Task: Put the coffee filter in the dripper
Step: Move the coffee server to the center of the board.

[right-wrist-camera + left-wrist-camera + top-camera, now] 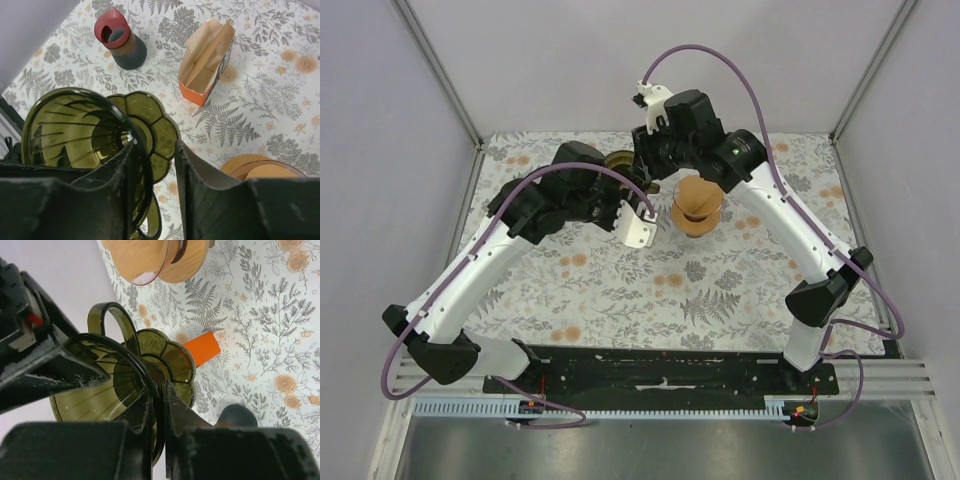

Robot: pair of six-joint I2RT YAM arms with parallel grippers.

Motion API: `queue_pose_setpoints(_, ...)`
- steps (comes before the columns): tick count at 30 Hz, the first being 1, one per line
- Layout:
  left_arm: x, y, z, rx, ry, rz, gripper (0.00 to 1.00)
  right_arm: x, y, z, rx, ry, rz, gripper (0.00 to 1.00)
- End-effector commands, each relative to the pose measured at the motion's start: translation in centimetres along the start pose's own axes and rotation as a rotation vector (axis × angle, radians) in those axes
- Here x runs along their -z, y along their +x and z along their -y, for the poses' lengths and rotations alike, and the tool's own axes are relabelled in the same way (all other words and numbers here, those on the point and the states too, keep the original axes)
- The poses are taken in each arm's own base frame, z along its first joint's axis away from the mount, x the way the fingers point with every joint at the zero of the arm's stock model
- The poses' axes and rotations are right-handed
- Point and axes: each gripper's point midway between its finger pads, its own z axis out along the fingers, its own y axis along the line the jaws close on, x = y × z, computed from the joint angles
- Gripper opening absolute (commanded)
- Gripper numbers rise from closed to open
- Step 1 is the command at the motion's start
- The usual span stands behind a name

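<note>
olive dripper [100,400], left hand [160,400] clamped on its rim, right hand [156,155] straddling rim, jaws apart

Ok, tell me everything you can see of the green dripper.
The olive-green translucent plastic dripper is a ribbed cone with a loop handle and a scalloped, flower-shaped base. It is empty and tilted, mouth towards the wrist cameras. The left gripper has its jaws shut on the rim; the right gripper straddles the same rim, jaws apart. It is held well clear of the floral tablecloth.
</note>
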Motion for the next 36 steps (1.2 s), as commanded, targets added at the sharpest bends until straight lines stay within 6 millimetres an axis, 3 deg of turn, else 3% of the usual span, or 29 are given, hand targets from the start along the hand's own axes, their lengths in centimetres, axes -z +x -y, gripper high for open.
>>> queue_pose_setpoints(1, 1.0, -0.9, -1.8, -0.014, -0.094, 0.017, 0.02, 1.0, -1.7, -0.7, 0.036, -0.024, 0.057, 0.31)
queue_pose_setpoints(6, 1.4, -0.5, -2.9, 0.008, -0.159, -0.025, 0.02, 0.4, -0.8, -0.7, 0.045, -0.007, 0.033, 0.00)
queue_pose_setpoints(8, 1.6, -0.5, -3.2, 0.041, -0.184, -0.028, 0.03, 0.6, -0.9, -0.2, 0.055, 0.022, 0.038, 0.00)
queue_pose_setpoints(14, 2.7, -1.2, -4.4, 0.128, -0.288, 0.025, 0.81, 1.8, -2.1, 0.0, 0.095, 0.031, 0.088, 0.00)
queue_pose_setpoints(15, 3.0, -1.4, -4.6, 0.154, -0.313, 0.037, 0.85, 2.2, -2.5, 0.0, 0.097, 0.029, 0.102, 0.00)
queue_pose_setpoints(20, 6.5, -2.8, -7.9, 0.357, -0.524, 0.152, 0.88, 3.4, -4.0, 0.8, 0.079, 0.025, 0.153, 0.00)
queue_pose_setpoints(23, 8.0, -2.4, -9.1, 0.543, -0.629, 0.182, 0.89, 4.4, -5.2, 1.7, 0.055, 0.015, 0.189, 0.00)
queue_pose_setpoints(26, 8.6, 0.1, -9.4, 0.762, -0.718, 0.111, 0.90, 5.5, -6.2, 3.2, 0.039, 0.030, 0.222, 0.00)
queue_pose_setpoints(28, 8.7, 2.8, -9.8, 0.925, -0.768, 0.043, 0.89, 6.5, -6.8, 4.8, 0.028, 0.061, 0.243, 0.00)
queue_pose_setpoints(33, 9.8, 15.5, -8.4, 1.350, -0.811, -0.206, 0.80, 9.8, -7.9, 8.7, -0.006, 0.140, 0.299, 0.00)
queue_pose_setpoints(36, 8.2, 20.3, -5.8, 1.435, -0.728, -0.312, 0.77, 11.0, -7.6, 10.1, -0.005, 0.184, 0.306, 0.00)
